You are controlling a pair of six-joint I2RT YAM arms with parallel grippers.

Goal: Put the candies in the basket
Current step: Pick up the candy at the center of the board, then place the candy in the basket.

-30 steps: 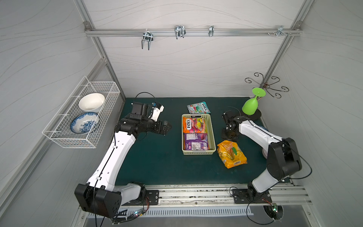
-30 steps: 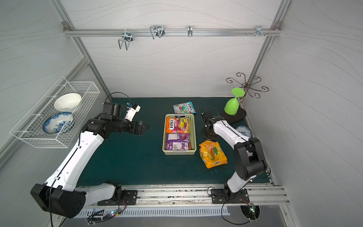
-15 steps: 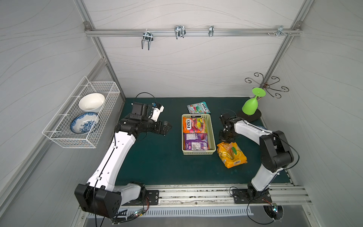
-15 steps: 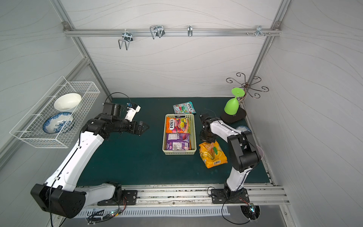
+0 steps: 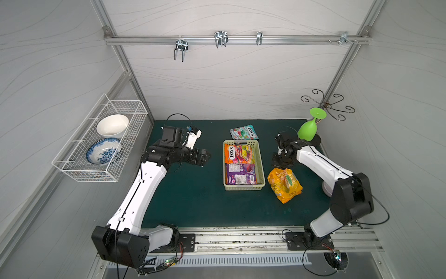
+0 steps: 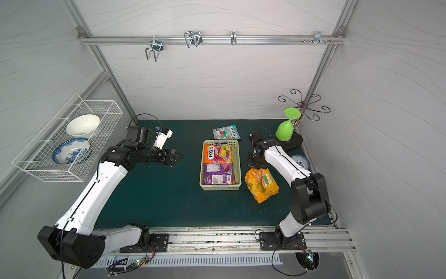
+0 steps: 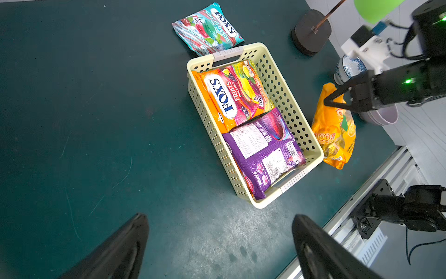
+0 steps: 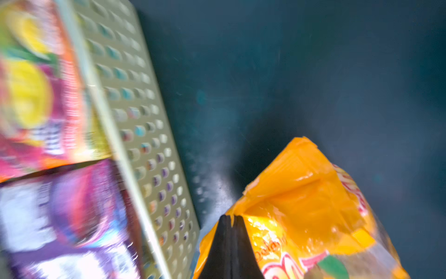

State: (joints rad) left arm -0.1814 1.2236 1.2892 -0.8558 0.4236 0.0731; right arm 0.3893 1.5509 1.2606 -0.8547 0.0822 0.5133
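Right fingers (image 8: 223, 251) have closed over the last second. Both arms sit about where they were.

- Nearest: yellow-orange bag (image 5: 286, 184) is being lifted off the table (image 5: 193, 198), just beside the near end of the basket's right wall and outside it. The fingers are shut on its crimped top edge, with film visibly pinched at the tips in the right wrist view. The bag body looks to be hanging from the fingers, already being lifted.
- Basket (image 5: 261, 164): purple packet (image 5: 240, 174) lies flat in the near half and orange FOX'S packet (image 5: 239, 153) in the far half. Between them the floor is covered.
- Left fingers (image 7: 120, 248) are spread wide and empty, hovering over bare table well left of the basket.
- Farthest: teal FOX'S packet (image 5: 244, 132) lies on the table right behind the basket's far handle, not in it.

Step in hand, as I read it: grasp made on the bag, lift under way. The move still needs a straight lift high enough for the hanging bag to clear the wall, then a short carry left and a low release on top of the two packets. An edge pinch on glossy film could slip, so go slow. The teal packet remains after that.
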